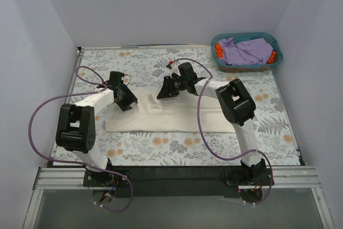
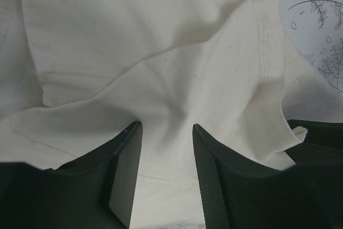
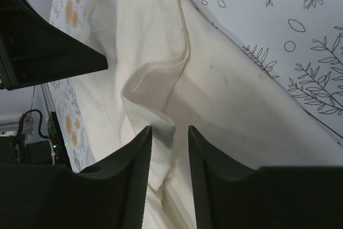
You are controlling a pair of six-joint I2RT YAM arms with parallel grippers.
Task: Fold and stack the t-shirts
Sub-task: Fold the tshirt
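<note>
A cream t-shirt [image 1: 177, 116] lies folded into a long band across the middle of the flowered table. My left gripper [image 1: 127, 103] is at its left end. In the left wrist view my left gripper [image 2: 166, 127] is open, its fingers down on rumpled cream cloth [image 2: 134, 52] that rises between them. My right gripper [image 1: 162, 94] is at the band's far edge, near the middle. In the right wrist view my right gripper [image 3: 169, 130] is open astride a raised fold [image 3: 155, 116] of the shirt, not clamped. A lavender garment [image 1: 244, 51] and an orange-red one [image 1: 218, 52] lie in the basket.
The teal basket [image 1: 246, 36] stands at the far right corner of the table. White walls close in the left, back and right. The left arm's dark gripper body [image 3: 43, 52] shows close by in the right wrist view.
</note>
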